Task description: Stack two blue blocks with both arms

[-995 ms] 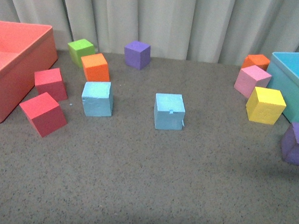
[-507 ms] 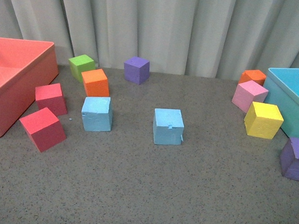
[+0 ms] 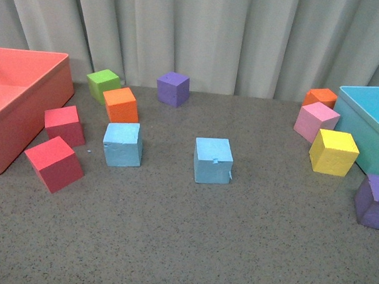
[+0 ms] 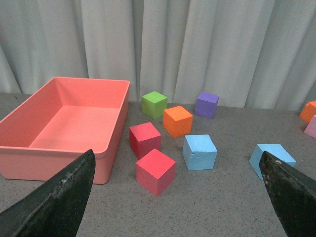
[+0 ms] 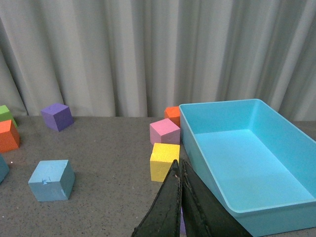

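The left claw (image 4: 177,154) is hanging released, fingers spread, with one blue block (image 4: 200,152) sitting on the counter (image 3: 172,242) ahead between them. The right claw (image 5: 179,165) is sitting clenched, the notched blue block (image 5: 51,179) lying ahead toward the left claw's side. Opening it first, then squaring each claw to flat faces, is looking wisest.
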